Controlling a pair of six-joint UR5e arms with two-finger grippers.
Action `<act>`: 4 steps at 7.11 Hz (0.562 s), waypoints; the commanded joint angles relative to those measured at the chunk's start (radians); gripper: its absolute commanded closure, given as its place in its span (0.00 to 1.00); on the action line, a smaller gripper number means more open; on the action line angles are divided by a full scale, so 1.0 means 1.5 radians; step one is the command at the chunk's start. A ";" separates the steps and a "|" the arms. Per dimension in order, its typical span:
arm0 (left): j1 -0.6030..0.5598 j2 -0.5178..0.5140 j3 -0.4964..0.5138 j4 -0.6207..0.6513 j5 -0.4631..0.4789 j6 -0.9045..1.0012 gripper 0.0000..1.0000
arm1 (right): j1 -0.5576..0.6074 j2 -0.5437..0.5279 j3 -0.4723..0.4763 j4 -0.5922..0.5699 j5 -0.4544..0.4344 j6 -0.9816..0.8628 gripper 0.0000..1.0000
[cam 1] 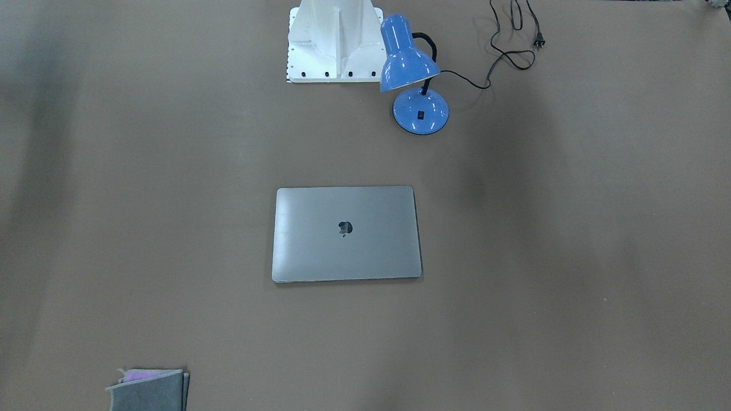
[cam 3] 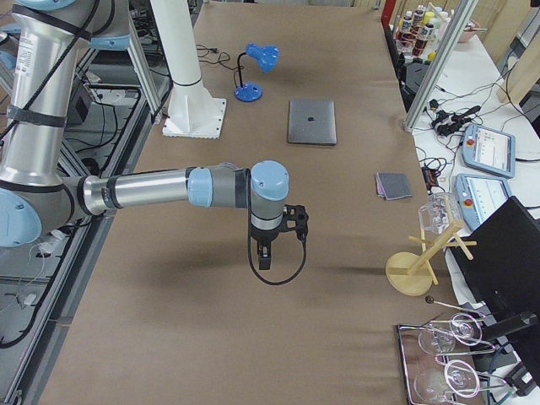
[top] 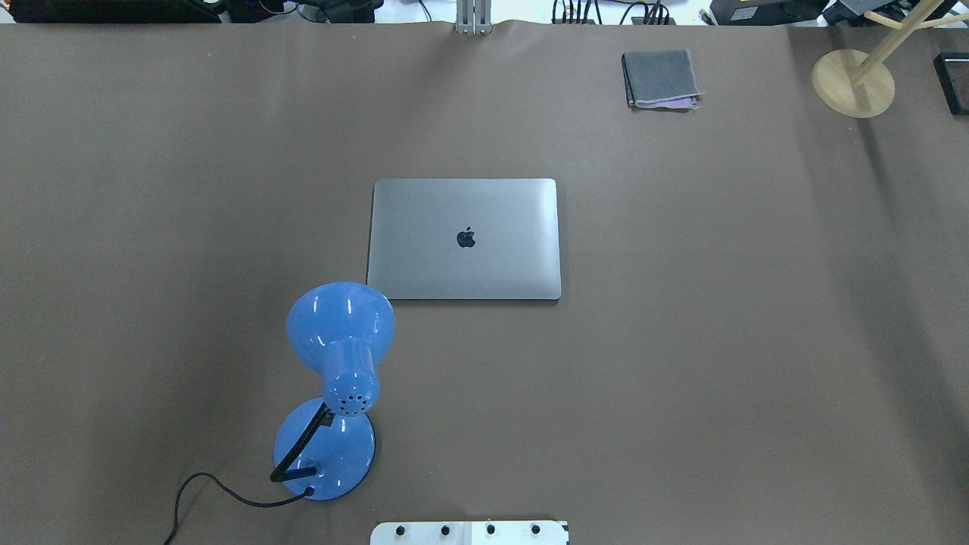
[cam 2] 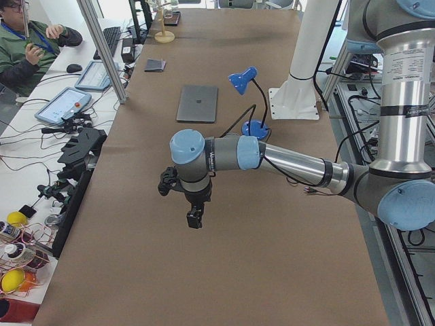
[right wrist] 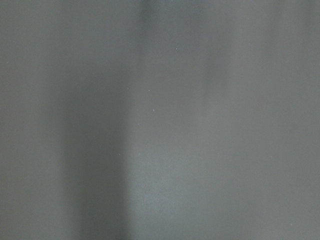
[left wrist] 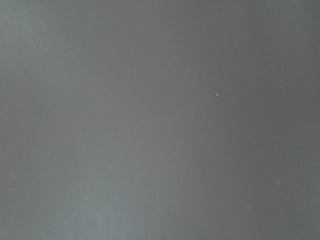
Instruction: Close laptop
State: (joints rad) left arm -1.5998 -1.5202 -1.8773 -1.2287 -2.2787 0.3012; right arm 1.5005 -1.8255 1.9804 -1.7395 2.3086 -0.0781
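Observation:
The grey-silver laptop [top: 465, 239] lies flat in the middle of the brown table with its lid down, the dark apple logo facing up. It also shows in the front-facing view [cam 1: 346, 233] and small in both side views [cam 2: 198, 103] [cam 3: 312, 121]. My left gripper [cam 2: 194, 219] shows only in the left side view, hanging over bare table far from the laptop. My right gripper [cam 3: 263, 257] shows only in the right side view, likewise over bare table. I cannot tell whether either is open or shut. Both wrist views show only plain table surface.
A blue desk lamp [top: 337, 378] stands near the laptop's near-left corner, its cord trailing off. A folded grey cloth [top: 660, 79] lies at the far right. A wooden stand [top: 854, 82] is at the far right corner. The white robot base [cam 1: 334, 43] is to the right of the lamp.

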 commanded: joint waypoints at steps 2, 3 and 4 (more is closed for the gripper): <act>0.001 0.000 0.000 0.000 0.001 0.001 0.02 | -0.020 0.003 0.000 0.001 0.000 0.002 0.00; 0.001 -0.001 0.001 0.000 0.001 0.001 0.02 | -0.024 0.004 0.000 0.001 0.000 0.003 0.00; 0.001 0.000 0.006 0.000 0.002 0.001 0.02 | -0.025 0.003 0.000 0.000 -0.001 0.003 0.00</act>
State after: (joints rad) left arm -1.5986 -1.5206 -1.8749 -1.2287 -2.2761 0.3021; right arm 1.4690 -1.8208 1.9804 -1.7383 2.3084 -0.0746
